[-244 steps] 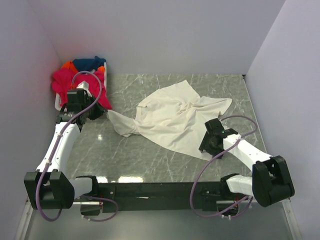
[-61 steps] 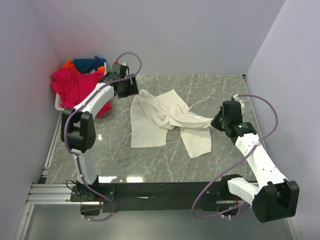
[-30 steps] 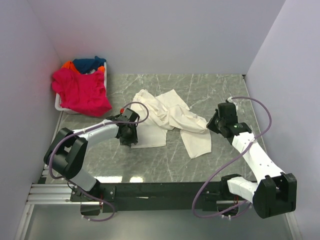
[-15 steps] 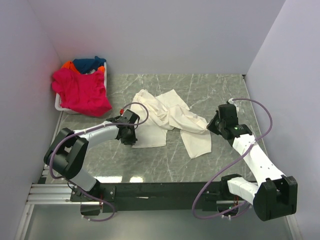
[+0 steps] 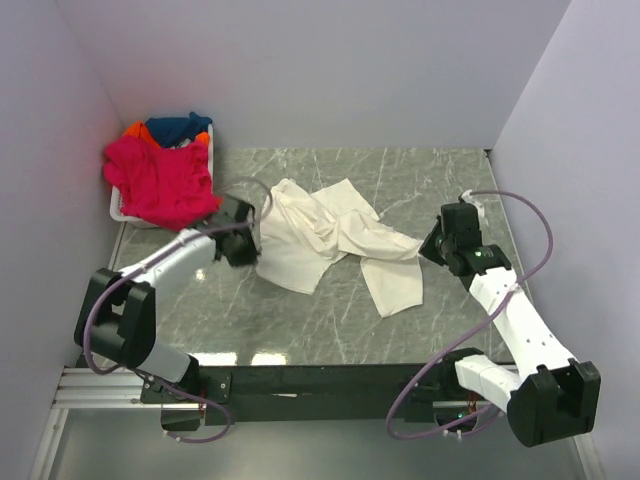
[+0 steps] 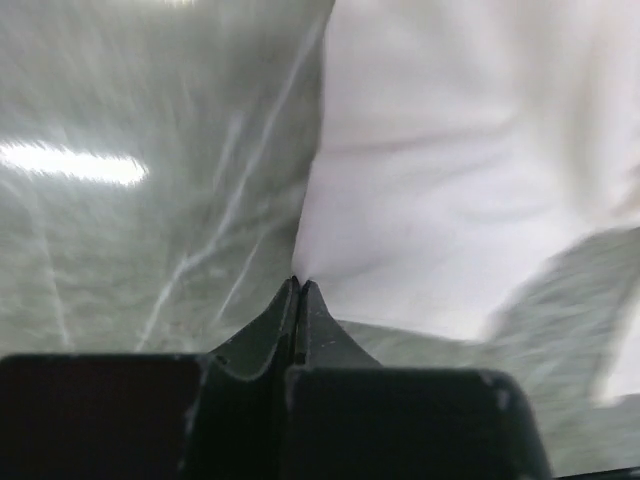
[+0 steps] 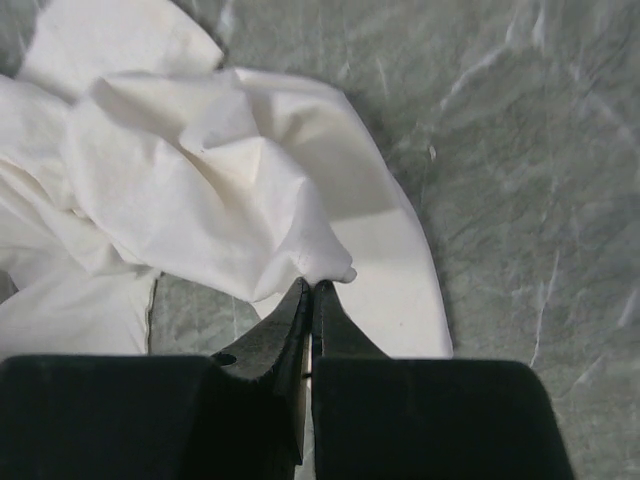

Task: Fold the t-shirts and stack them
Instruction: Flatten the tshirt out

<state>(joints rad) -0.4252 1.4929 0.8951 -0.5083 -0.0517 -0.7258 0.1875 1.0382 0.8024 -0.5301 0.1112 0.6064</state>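
Cream t-shirt (image 5: pixel 300 245): lies crumpled mid-surface, between the two arms and partly doubled over itself, not flat.

Left claw (image 6: pixel 298 292): jaws pressed together, tips meeting on the shirt's left edge, so it grips cloth. From above, that edge is drawn toward the arm.

Right claw (image 7: pixel 312 292): jaws likewise closed, pinching a bunched peak of the same shirt at its right side. A flatter panel lies under that peak.

Judgement: gripping opposite ends suggests the aim is to pull the cloth taut and spread it on the surface (image 5: pixel 330 320) before any fold. Folding proper looks not yet begun.

Other garments: magenta t-shirt (image 5: pixel 160 185) is draped over the basket (image 5: pixel 116 212) at the far left corner. Dark blue t-shirt (image 5: pixel 178 127) and orange t-shirt (image 5: pixel 133 130) are heaped behind it, well apart from the work. They appear to be waiting their turn.

Hard to make out:
- Left wrist view is blurred, so I cannot tell how much cloth sits between the tips.
- Collar and sleeves of the cream shirt are not identifiable in the crumple.
- Basket is nearly all covered, with only bits of rim showing. Whether more garments lie beneath, cannot tell.
- Seen from above, the left claw's tips are blurred.
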